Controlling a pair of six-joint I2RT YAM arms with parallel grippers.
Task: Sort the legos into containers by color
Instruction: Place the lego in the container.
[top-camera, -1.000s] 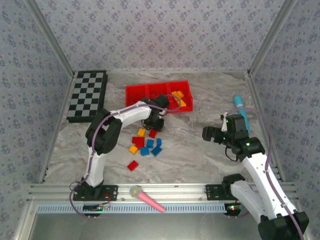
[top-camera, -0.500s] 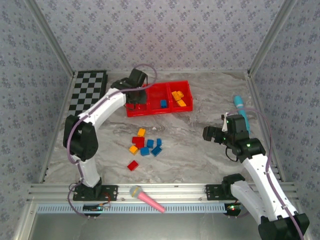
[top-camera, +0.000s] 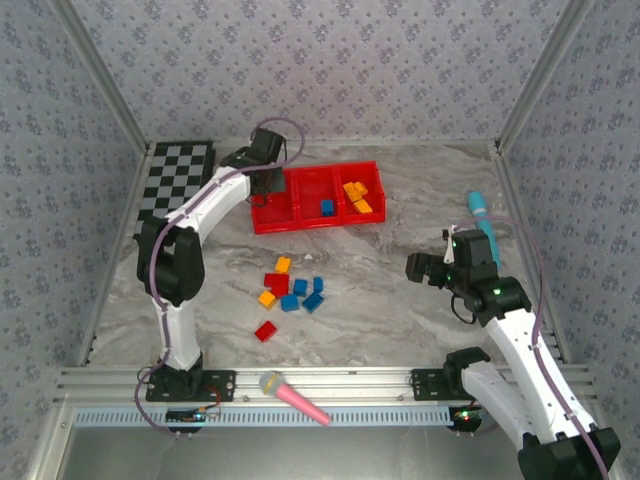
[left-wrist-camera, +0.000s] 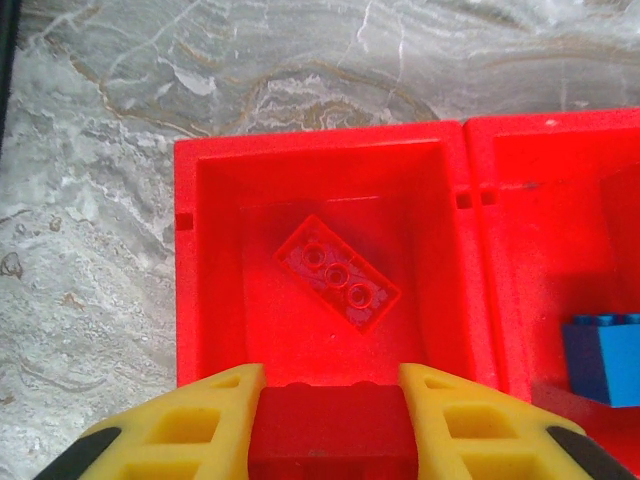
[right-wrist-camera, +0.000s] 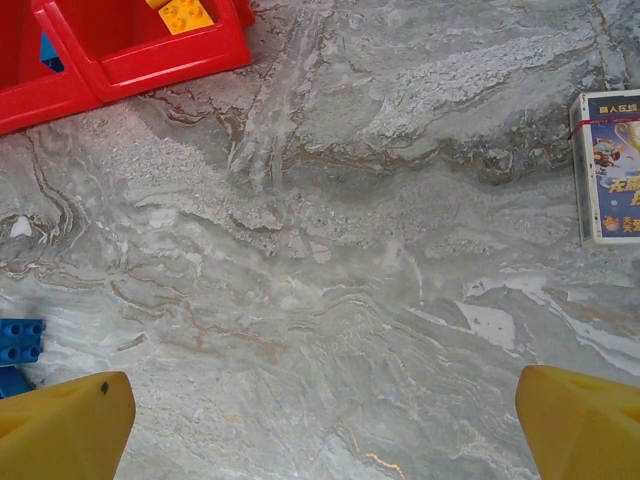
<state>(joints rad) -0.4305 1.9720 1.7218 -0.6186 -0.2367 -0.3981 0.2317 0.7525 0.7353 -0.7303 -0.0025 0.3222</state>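
The red tray (top-camera: 318, 222) of three containers lies at the back. My left gripper (top-camera: 267, 180) hovers over its left compartment, shut on a red lego (left-wrist-camera: 335, 435) between the yellow fingers (left-wrist-camera: 200, 420). Below it a flat red lego (left-wrist-camera: 338, 273) lies in that compartment (left-wrist-camera: 215, 300). The middle compartment holds a blue lego (top-camera: 327, 208) and the right one holds orange legos (top-camera: 356, 193). Loose red, blue and orange legos (top-camera: 290, 288) lie mid-table, with one red lego (top-camera: 265, 331) nearer the front. My right gripper (top-camera: 425, 268) stands open over bare marble (right-wrist-camera: 320, 430), nothing between its fingers.
A checkered board (top-camera: 175, 190) lies at the back left. A teal microphone (top-camera: 480, 212) rests behind my right arm and a pink microphone (top-camera: 295, 397) lies on the front rail. A small card box (right-wrist-camera: 607, 165) is on the table in the right wrist view.
My left gripper has gone from the loose pile up and back to the tray's left compartment, carrying a red lego. The right arm has not moved.
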